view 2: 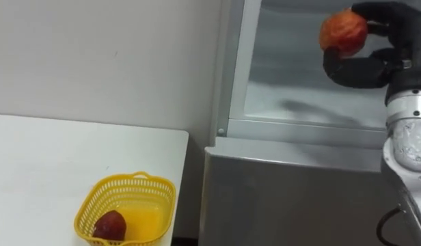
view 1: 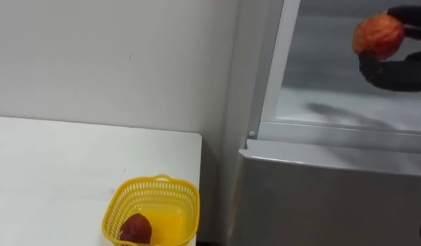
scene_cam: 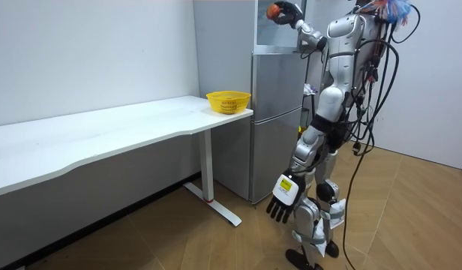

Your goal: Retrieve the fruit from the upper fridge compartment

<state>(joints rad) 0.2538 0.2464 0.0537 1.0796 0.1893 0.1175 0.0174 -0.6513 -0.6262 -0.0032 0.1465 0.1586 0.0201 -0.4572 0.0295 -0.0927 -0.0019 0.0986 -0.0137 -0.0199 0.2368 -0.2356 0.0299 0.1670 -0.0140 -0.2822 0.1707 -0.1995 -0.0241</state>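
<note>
The right hand [view 2: 395, 41] has its fingers [view 2: 361, 68] curled round a red fruit [view 2: 343, 32], inside the fridge [view 2: 299, 191]'s open upper part. The fruit looks light, firm, wrinkled and easily bruised, so fingers above and thumb below its widest part suit it. The left hand [scene_cam: 282, 198] hangs open.

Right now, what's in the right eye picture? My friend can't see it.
The robot's right hand holds a round red fruit in the open upper fridge. A yellow basket on the white table holds one dark fruit.
</note>
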